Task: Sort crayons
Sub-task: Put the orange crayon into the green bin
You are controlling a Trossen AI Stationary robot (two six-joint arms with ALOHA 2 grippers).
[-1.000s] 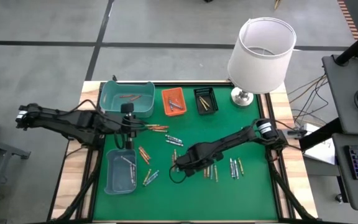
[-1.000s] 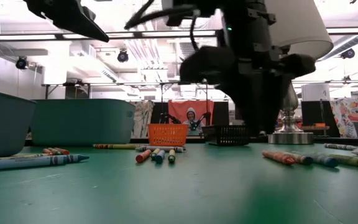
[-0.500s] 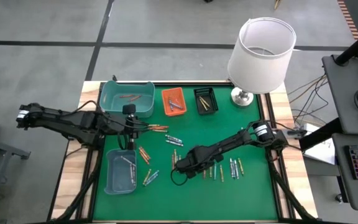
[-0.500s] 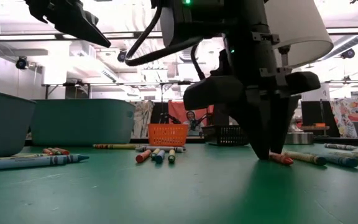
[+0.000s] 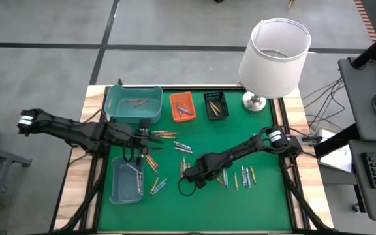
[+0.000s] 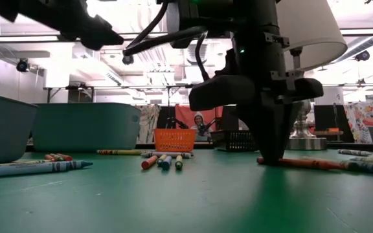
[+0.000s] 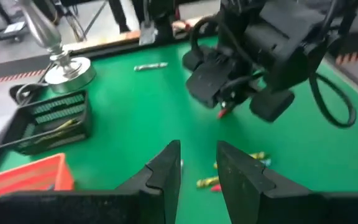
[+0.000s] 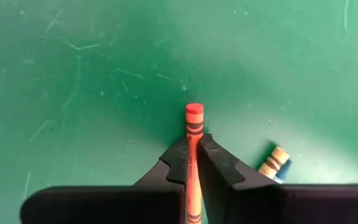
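No writing can be read on the crayons; their paper wraps only show dark bands.

The right gripper [image 8: 192, 163] is down at the green table [image 5: 266, 196], near its middle. Its two fingers [image 8: 176, 163] are closed tight on a red-orange crayon [image 8: 193, 134]. The crayon sits right between the fingers. Its flat end pokes out past the fingertips, and the rest runs back between them. In the low view the crayon [image 6: 303, 163] lies flat on the table under the fingers. Just beside the fingers lies a tan crayon [image 8: 273, 163] with a blue one next to it, not touching them.

More crayons [image 5: 243, 176] lie in a loose row just past the right gripper [image 5: 189, 176], on the side toward its own arm. A few more [image 5: 156, 186] lie between this gripper and the near teal tray [image 5: 115, 189].

The left gripper [image 7: 197, 165] hangs above the table between the two teal trays, and nothing is between its fingers [image 7: 166, 168]. They stand a little apart. Some yellow and red crayons [image 7: 232, 171] lie on the table below and just ahead of these fingers. An orange crayon [image 5: 165, 134] lies past the fingertips.

The far teal tray [image 5: 132, 104] has crayons in it. So do the orange tray [image 5: 181, 106] and the black tray [image 5: 216, 104]. A lamp [image 5: 274, 55] with a white shade stands at the far corner.
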